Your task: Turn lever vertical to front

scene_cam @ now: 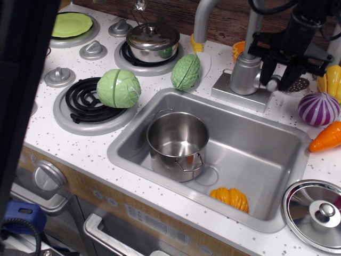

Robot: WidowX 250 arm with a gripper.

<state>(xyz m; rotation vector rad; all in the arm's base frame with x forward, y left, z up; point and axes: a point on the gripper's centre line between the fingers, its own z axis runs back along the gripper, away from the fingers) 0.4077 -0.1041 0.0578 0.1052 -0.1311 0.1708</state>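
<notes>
The lever (pixel 272 82) is on the right side of the faucet's cylindrical base (pixel 245 73); its paddle is tipped toward the front, its rounded end showing between my fingers. My black gripper (pixel 278 80) has come down from above at the back right. Its two fingers stand apart, one on each side of the paddle's end. I cannot tell whether they touch the lever. The tall curved spout (pixel 201 18) rises to the left of the base.
The sink (pixel 266 154) holds a steel pot (pixel 177 140) and an orange gourd (pixel 230 197). A purple onion (pixel 318 108), a carrot (pixel 327 137) and a yellow pepper (pixel 333 80) lie right of the faucet. A pot lid (pixel 317 213) lies front right. A green cabbage (pixel 118 88) lies on the stove at left.
</notes>
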